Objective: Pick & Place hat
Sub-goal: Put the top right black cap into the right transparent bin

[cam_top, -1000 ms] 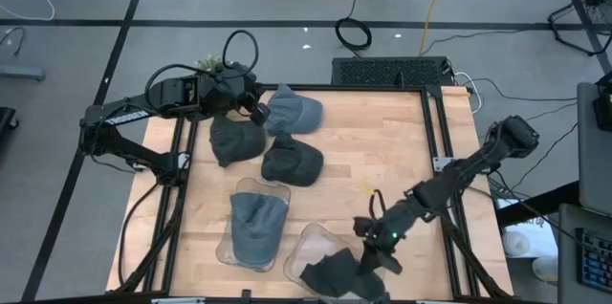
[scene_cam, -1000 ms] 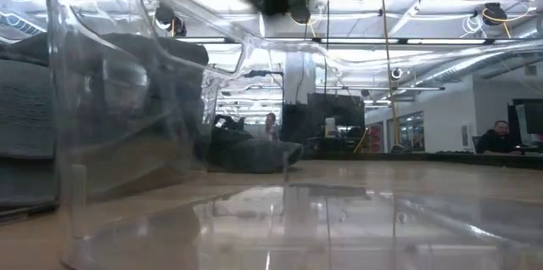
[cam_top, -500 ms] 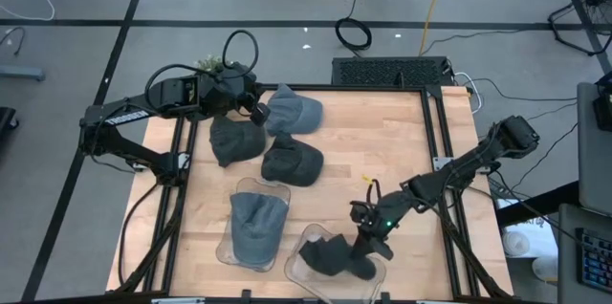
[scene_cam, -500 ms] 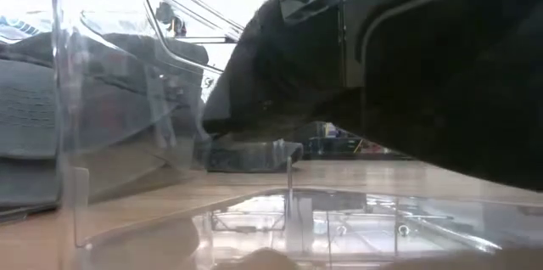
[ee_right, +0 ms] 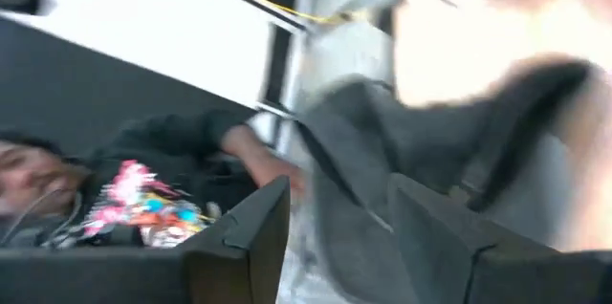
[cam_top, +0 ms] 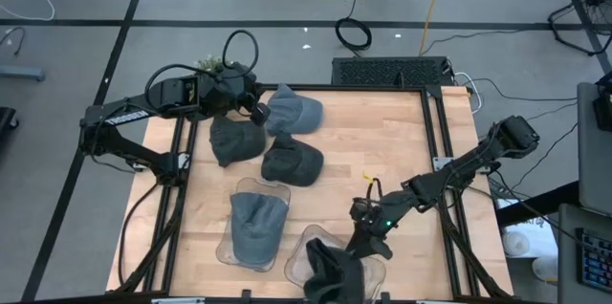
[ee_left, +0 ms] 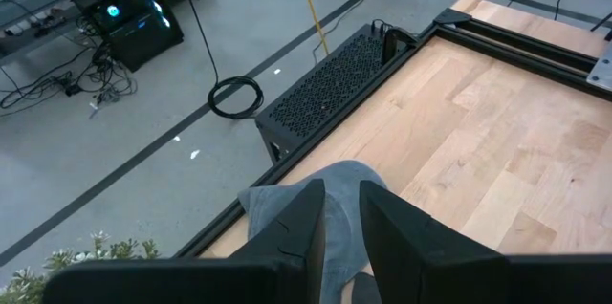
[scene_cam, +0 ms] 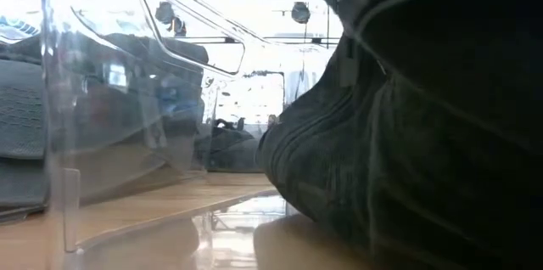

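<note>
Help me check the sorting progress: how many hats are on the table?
5. Light gray cap, dark cap and dark cap lie loose at the far left; gray cap sits in a clear tray near the front, and dark hat is up at the right gripper, over the other tray.

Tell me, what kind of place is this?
Probably a robotics lab or workshop: a wooden table in a black frame stands on a bare grey floor strewn with cables, and the low view shows open industrial ceiling lights behind.
</note>
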Tool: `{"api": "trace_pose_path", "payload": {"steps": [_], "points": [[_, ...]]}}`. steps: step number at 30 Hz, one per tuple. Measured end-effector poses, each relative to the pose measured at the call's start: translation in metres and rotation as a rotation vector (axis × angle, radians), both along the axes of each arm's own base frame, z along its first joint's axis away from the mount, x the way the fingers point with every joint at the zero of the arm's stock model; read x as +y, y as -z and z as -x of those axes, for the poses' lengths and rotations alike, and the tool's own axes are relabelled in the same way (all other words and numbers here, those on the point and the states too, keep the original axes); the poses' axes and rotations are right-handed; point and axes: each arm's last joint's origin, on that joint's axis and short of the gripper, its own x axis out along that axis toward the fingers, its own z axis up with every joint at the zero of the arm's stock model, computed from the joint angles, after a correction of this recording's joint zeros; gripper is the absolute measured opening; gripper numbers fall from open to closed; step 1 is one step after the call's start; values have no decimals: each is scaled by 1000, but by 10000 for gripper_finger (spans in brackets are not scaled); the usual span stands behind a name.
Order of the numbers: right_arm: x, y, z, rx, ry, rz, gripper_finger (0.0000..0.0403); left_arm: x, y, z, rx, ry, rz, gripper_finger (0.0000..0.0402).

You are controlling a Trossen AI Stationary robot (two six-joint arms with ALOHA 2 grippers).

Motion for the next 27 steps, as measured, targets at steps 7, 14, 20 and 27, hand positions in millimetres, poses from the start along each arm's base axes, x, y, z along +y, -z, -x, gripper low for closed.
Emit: {"api": "trace_pose_path", "payload": {"steps": [7, 14, 20, 27], "points": [[29, -32, 3, -283, -58, 210, 137, 0, 0, 0, 0, 0, 0, 76], [74, -71, 1, -353, -63, 577, 94, 0, 0, 0, 0, 0, 0, 76], [119, -57, -27, -274, -157, 748, 87, 0, 0, 0, 0, 1, 0, 76], [139, -12, -56, -204, -395, 675, 186, 0, 0, 0, 0, 0, 0, 76]]}}
